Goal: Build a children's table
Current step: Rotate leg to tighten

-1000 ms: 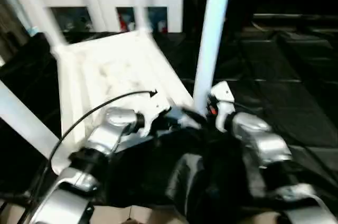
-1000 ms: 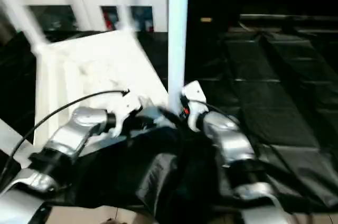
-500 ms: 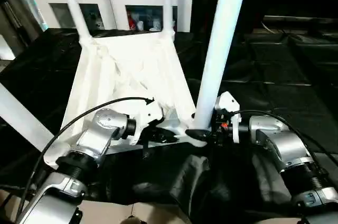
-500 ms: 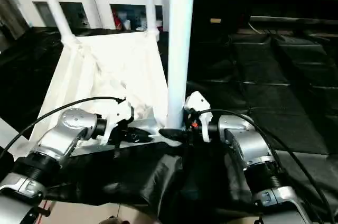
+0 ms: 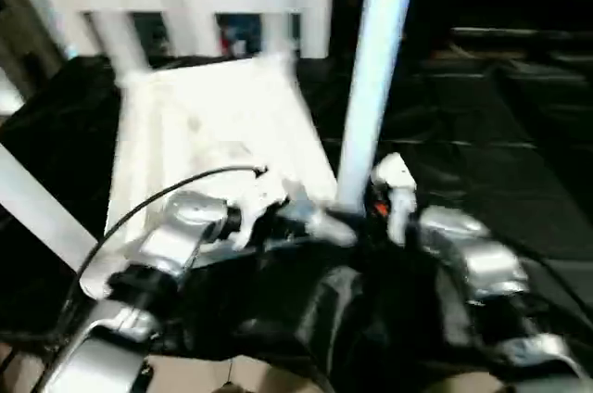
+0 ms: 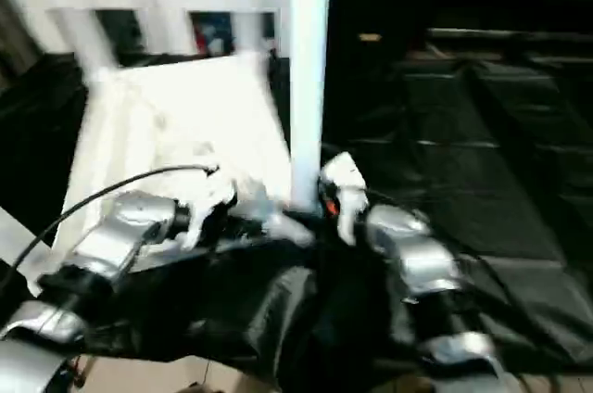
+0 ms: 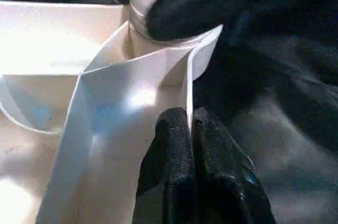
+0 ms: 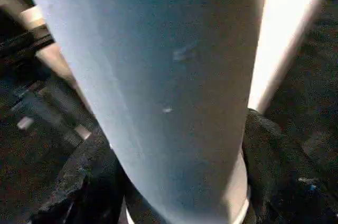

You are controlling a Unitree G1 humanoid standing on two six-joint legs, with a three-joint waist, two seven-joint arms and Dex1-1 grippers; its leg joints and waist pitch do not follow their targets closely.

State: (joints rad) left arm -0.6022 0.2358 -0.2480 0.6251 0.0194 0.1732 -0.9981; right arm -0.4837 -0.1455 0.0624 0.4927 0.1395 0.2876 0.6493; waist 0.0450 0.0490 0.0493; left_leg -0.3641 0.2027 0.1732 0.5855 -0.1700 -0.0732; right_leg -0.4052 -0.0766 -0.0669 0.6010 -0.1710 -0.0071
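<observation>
right gripper (image 8: 174,192) clamps the table leg (image 5: 375,78); left gripper (image 7: 191,129) pinches a rib (image 7: 188,89).

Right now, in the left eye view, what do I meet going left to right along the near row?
Slanting table leg → left forearm → upright table leg → right forearm.

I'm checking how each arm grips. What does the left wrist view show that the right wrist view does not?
Left wrist view: the left gripper pinched shut on a thin rib at the tabletop's corner.

Right wrist view: the leg seen close, with the right gripper's fingers at either side of its base.

Both: the leg's lower end with a black finger against it.
</observation>
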